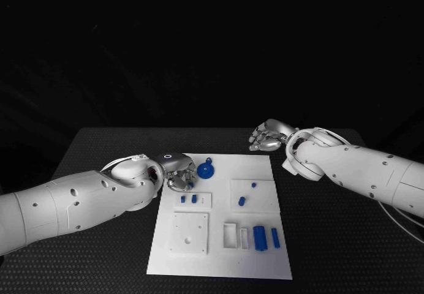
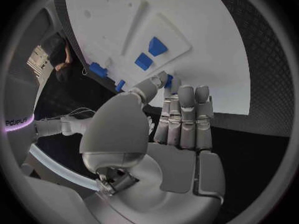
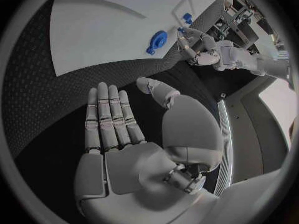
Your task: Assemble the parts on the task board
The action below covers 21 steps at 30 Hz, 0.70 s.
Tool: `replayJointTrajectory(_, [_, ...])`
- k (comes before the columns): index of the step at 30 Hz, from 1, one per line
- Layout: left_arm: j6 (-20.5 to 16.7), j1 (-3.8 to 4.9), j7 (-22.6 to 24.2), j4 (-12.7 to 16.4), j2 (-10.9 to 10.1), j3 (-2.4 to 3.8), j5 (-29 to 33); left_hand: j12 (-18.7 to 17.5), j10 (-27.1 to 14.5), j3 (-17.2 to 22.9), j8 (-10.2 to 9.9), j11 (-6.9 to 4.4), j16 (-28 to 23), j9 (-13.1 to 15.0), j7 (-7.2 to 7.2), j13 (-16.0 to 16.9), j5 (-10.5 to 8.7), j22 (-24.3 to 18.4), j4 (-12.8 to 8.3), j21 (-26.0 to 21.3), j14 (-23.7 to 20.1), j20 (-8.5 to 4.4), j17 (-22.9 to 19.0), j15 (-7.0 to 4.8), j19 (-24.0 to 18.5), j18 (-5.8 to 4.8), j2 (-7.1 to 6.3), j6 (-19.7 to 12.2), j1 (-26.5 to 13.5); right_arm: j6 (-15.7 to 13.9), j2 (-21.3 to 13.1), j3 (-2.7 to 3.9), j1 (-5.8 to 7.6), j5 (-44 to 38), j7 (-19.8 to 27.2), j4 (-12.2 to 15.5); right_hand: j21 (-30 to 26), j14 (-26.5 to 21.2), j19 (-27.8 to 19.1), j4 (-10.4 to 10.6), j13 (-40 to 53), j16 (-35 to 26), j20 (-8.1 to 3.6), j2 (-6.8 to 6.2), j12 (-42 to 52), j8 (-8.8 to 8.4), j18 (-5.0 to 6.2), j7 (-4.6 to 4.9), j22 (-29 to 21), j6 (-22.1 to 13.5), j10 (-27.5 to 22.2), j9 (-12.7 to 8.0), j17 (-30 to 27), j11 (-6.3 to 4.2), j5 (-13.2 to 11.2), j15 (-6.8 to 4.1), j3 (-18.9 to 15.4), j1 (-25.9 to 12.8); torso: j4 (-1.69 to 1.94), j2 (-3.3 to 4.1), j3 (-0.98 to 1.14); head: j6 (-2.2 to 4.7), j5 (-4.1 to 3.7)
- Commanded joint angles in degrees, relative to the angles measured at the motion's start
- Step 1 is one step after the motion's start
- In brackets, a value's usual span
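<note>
The white board (image 1: pixel 221 214) lies in the middle of the black worktop (image 1: pixel 106 147), with the blue parts spread over it. A round part with a small tab (image 1: pixel 206 169) sits near the board's far edge, two small pegs (image 1: pixel 189 198) stand in a raised block on the board's left side, and two more small pieces (image 1: pixel 246 192) sit on a square block toward the right. Two long blue bars (image 1: pixel 266 237) lie side by side near the board's near right corner, next to narrow white slots. The left hand (image 1: pixel 179 171) is at the board's far left corner, just beside the round part; from the wrist camera its fingers (image 2: pixel 187 114) are straight and side by side over the board's edge, the thumb bent across, a small blue piece held between thumb and fingertip. The right hand (image 1: pixel 269 136) hangs over bare worktop just beyond the board's far right corner, well apart from any part; its wrist camera shows a flat palm with fingers (image 3: pixel 111 117) extended and empty.
</note>
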Motion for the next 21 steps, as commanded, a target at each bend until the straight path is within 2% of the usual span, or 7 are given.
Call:
replayJointTrajectory(1, [0.4,0.01,0.3,0.0,0.2,0.00,-0.4,-0.1,0.3,0.3,0.1,-0.05,0.3,0.1,0.14,0.1,0.29,1.2,-0.1,0.2,0.2,-2.72,-0.1,-0.27,0.4,0.18,0.66,0.3,0.0,0.6,0.0,0.02,-0.03,-0.1,0.5,0.1,-0.2,-0.1,-0.1,0.0,-0.1,-0.4,0.29,0.35,-0.3,0.18,-0.22,-0.02,0.1,-0.2,0.3,-0.1,-0.1,0.19,0.3,0.43,-0.4,0.5,0.01,0.00,0.00,-0.02,0.01])
replayJointTrajectory(15, [2.5,-0.51,-0.3,-1.2,1.3,-0.21,-1.3,-0.2,0.4,0.4,0.1,-0.04,0.3,0.0,0.15,0.1,0.28,1.2,-0.1,0.3,0.1,-2.73,-0.1,-0.26,0.3,0.17,0.72,0.3,0.1,0.6,0.0,0.02,-0.03,-0.1,0.5,0.1,-0.3,-0.1,-0.1,0.0,-0.1,-0.4,0.29,0.34,-0.3,0.19,-0.22,-0.02,0.1,-0.2,0.3,-0.1,-0.1,0.19,0.4,0.43,-0.4,0.5,-0.02,0.01,0.02,-0.02,-0.03])
replayJointTrajectory(21, [2.1,-0.79,0.0,-1.7,1.6,-0.38,-1.3,-0.2,0.5,0.5,0.2,-0.08,0.3,0.1,0.11,0.2,0.26,1.2,-0.2,0.3,0.1,-2.74,-0.2,-0.29,0.3,0.15,0.79,0.4,0.1,0.6,0.0,0.02,-0.03,-0.1,0.5,0.1,-0.3,-0.1,-0.1,0.0,-0.1,-0.4,0.29,0.34,-0.4,0.19,-0.22,-0.02,0.1,-0.2,0.4,-0.1,-0.1,0.19,0.4,0.42,-0.4,0.5,0.00,0.01,0.02,-0.14,-0.12])
